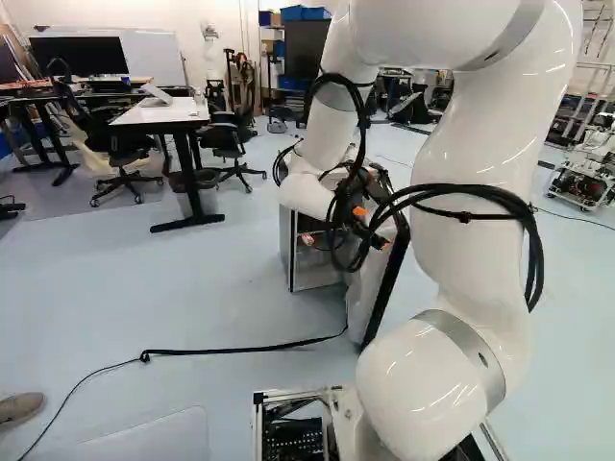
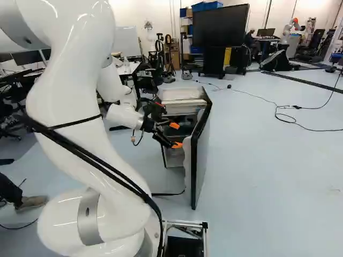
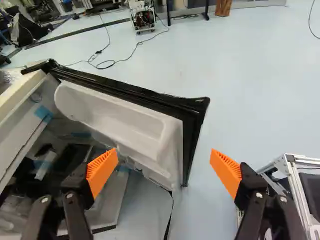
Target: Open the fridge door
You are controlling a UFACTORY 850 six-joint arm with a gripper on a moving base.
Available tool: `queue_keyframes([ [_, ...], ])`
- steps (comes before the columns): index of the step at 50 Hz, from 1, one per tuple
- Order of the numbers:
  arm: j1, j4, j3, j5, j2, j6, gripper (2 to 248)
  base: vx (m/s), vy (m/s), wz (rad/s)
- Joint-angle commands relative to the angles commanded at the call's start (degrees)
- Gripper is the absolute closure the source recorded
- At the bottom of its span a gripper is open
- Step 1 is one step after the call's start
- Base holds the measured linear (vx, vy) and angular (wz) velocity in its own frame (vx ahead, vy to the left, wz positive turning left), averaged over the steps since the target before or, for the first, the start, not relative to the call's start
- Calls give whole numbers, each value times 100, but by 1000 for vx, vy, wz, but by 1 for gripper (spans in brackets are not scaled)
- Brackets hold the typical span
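Right base view: a pale floor [image 2: 268,160] spreads around the fridge [image 2: 181,94], and the white arm [image 2: 80,107] reaches forward to the fridge's open front. A white-topped table [image 1: 159,115] stands well beyond the fridge, toward the left of the left base view.

The fridge is ahead of the base, with its inside exposed. Its door [image 2: 201,160] stands out from the body at a wide angle, free edge toward the base. The white door bin [image 3: 120,117] sits on the door's inner side, facing the fridge's interior.

At the fridge's mouth, the gripper [image 3: 164,167] has its fingers spread wide. Both of the orange pads [image 3: 102,172] are on the interior side of the door, none on the outer side — nothing looks clamped, though I cannot tell whether either finger touches the liner. A black strap [image 1: 231,350] trails on the floor beside the fridge.

I judge the task to be in its late part: the door is already well open, and what is in hand is widening the swing or finishing it. More swing would call for a finger to press outward along the hinge's arc. If this angle suffices — back straight off, without catching the bin or dragging the door shut.
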Motion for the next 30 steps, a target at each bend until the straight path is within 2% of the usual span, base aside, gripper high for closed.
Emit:
queue_keyframes([
  [30,-555,549,-217,0,-144,0,3,0,0,0],
])
